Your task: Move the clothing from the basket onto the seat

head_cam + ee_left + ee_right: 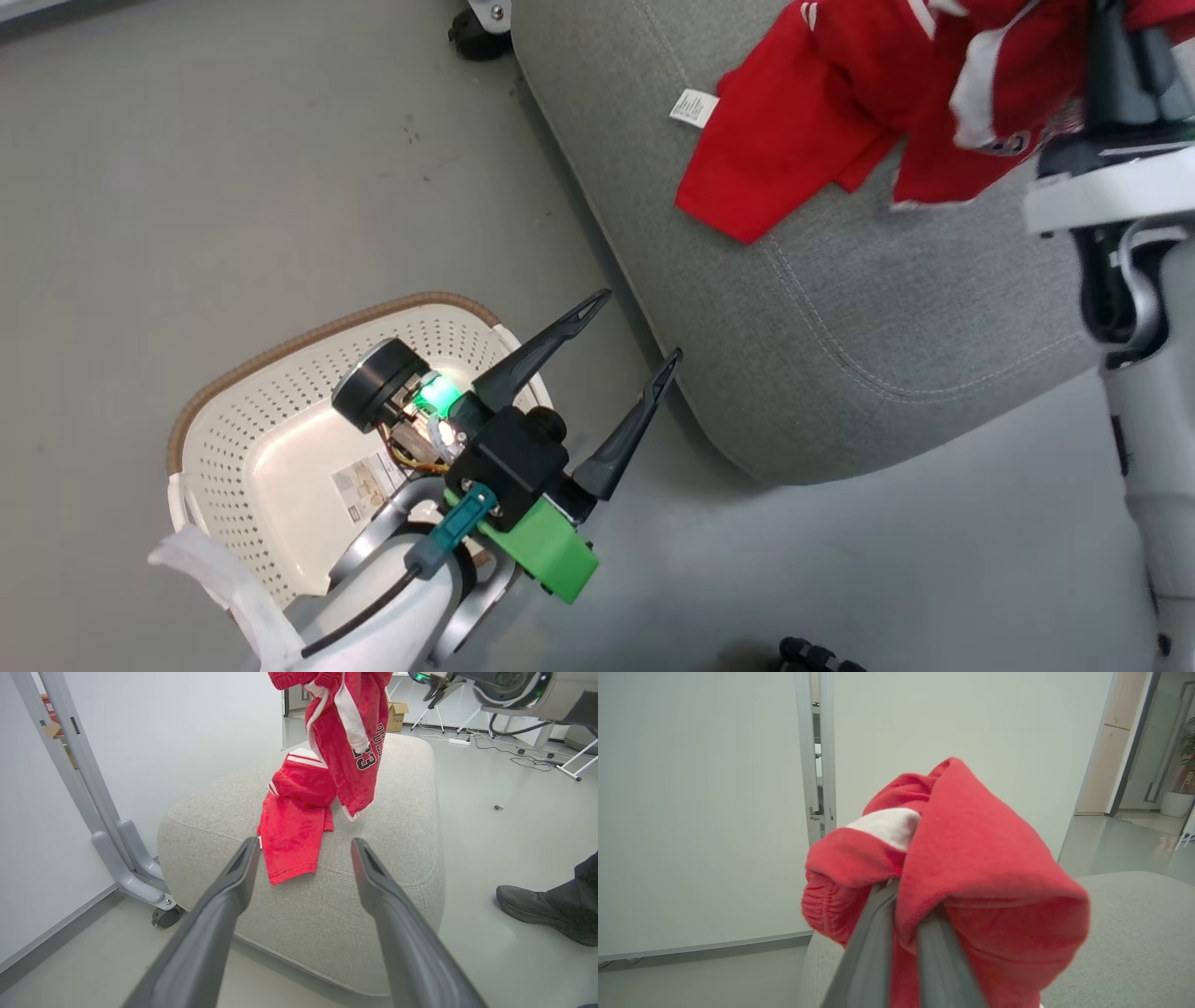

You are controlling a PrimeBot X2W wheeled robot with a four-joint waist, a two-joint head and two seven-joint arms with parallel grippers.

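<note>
The cream basket [245, 411] stands on the floor at lower left, holding nothing but a sticker. Beside and above it, my left gripper [642, 325] [304, 842] is open and empty, its fingers pointing at the grey seat [840, 317] [383, 826] [1134, 933]. One red piece of clothing [784, 140] [294, 826] lies flat on the seat. A second red garment with white stripes [999, 84] [350, 742] [985, 877] hangs above the seat, its lower end reaching the cushion. My right gripper [1106, 28] [910, 900] is shut on its bunched top.
A wheeled metal frame with a caster [478, 37] [163, 914] stands against the seat's far left corner, by a white wall. A person's dark shoe [537, 905] rests on the floor to the right of the seat. Cables and a cardboard box [397, 714] lie beyond it.
</note>
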